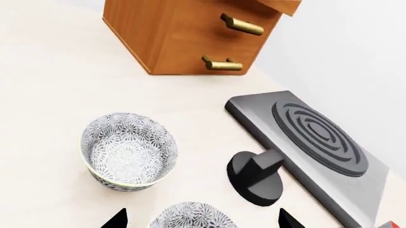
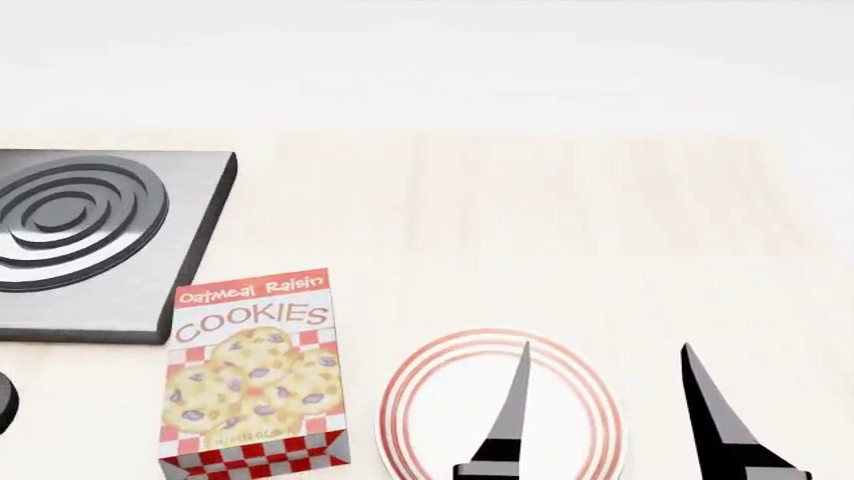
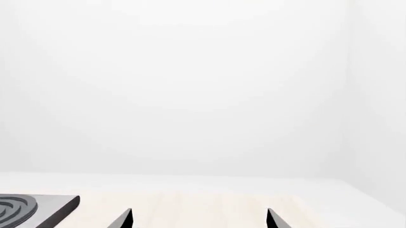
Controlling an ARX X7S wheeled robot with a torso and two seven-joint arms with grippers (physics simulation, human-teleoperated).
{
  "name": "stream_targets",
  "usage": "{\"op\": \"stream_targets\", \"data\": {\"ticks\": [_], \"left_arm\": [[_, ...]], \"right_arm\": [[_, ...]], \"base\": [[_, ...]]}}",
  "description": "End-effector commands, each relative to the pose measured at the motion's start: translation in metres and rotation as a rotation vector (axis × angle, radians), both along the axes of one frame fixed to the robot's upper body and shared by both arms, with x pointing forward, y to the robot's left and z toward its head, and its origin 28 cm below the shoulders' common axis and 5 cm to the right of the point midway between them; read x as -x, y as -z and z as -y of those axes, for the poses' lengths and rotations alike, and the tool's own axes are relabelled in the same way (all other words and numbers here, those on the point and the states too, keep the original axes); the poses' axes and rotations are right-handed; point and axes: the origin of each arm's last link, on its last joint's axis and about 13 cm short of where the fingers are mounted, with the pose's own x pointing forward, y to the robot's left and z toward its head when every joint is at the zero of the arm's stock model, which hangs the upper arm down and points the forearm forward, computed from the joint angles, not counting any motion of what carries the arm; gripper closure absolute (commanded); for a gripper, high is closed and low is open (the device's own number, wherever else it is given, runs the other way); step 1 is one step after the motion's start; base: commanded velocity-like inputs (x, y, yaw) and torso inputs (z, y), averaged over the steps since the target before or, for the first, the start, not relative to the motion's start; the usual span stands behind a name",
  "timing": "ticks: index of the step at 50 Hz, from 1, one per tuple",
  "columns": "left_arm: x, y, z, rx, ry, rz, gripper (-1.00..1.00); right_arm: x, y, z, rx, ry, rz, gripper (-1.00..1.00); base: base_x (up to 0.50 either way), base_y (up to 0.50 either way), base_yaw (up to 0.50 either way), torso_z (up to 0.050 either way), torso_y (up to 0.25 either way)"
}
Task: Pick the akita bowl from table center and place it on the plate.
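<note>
We see the plate (image 2: 424, 420), wide, shallow and white with red concentric rings round its rim, lying flat on the table near its front edge, partly cut off by the head view's lower border. In the left wrist view two patterned bowls stand upright: one whole (image 1: 128, 151), one only partly in view (image 1: 192, 214). We cannot tell which is the akita bowl

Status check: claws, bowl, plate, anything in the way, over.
Both claws open, empty: left claw over the bowls, right claw above the plate. Nearer bowl between left fingertips, second bowl beyond. Cookie box beside plate.
</note>
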Motion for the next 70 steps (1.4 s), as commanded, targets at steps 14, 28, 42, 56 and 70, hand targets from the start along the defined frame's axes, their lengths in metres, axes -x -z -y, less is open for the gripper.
{"op": "stream_targets", "data": {"ticks": [14,28,42,56,70], "left_arm": [[-0.003,0.024,-0.004,0.005,-0.055,-0.164,-1.0],[-0.003,0.03,-0.005,0.002,-0.054,-0.199,-1.0],[-0.018,0.032,-0.004,0.016,-0.032,-0.241,-1.0],[-0.021,0.041,-0.005,0.011,-0.034,-0.305,-1.0],[-0.022,0.049,-0.006,0.017,-0.034,-0.324,-1.0]], "right_arm": [[0.0,0.001,0.0,0.001,0.001,-0.004,-1.0],[0.0,0.0,0.0,0.003,0.001,-0.001,-1.0],[0.0,0.0,0.0,0.006,0.001,0.0,-1.0],[0.0,0.001,0.0,0.006,0.0,-0.003,-1.0],[0.0,0.001,0.0,0.009,0.001,-0.004,-1.0]], "base": [[0.0,0.0,0.0,0.0,0.0],[0.0,0.0,0.0,0.0,0.0],[0.0,0.0,0.0,0.0,0.0],[0.0,0.0,0.0,0.0,0.0],[0.0,0.0,0.0,0.0,0.0]]}}
